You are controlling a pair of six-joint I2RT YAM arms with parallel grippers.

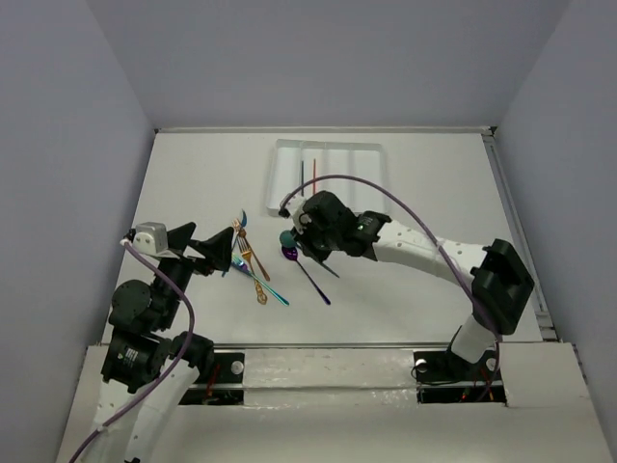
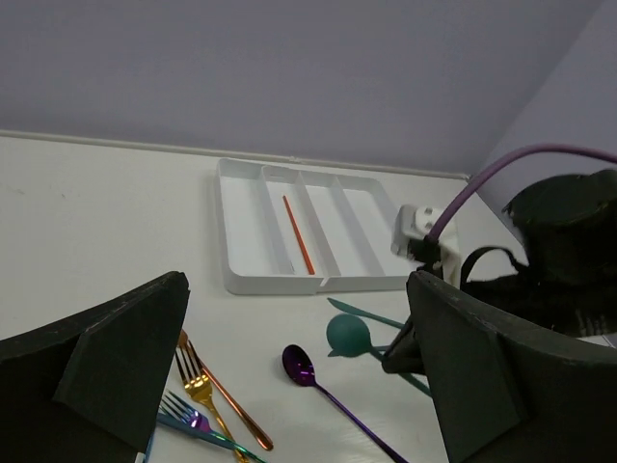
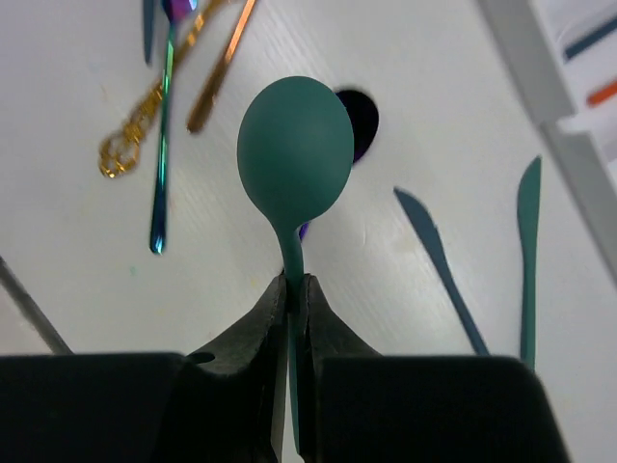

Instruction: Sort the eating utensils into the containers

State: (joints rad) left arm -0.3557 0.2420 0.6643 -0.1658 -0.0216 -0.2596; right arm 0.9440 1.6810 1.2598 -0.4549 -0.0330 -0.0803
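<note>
My right gripper (image 3: 297, 289) is shut on the neck of a teal spoon (image 3: 294, 154), whose bowl points away from the fingers just over the table. The same spoon (image 1: 286, 237) sits in front of the white tray (image 1: 281, 154). A purple spoon (image 2: 301, 365) lies right beside it, its bowl partly hidden behind the teal one. Two teal knives (image 3: 439, 260) lie to the right. My left gripper (image 1: 227, 249) is open and empty over a pile of gold and copper forks (image 2: 198, 386). An orange stick (image 2: 297, 234) and a dark stick (image 1: 302, 174) lie in the tray.
The tray (image 2: 241, 280) has four long compartments side by side, near the table's far edge. A rainbow-blue utensil (image 3: 159, 193) and a gold handle end (image 3: 120, 154) lie left of the held spoon. The right arm's purple cable (image 1: 386, 198) arcs over the tray's near side.
</note>
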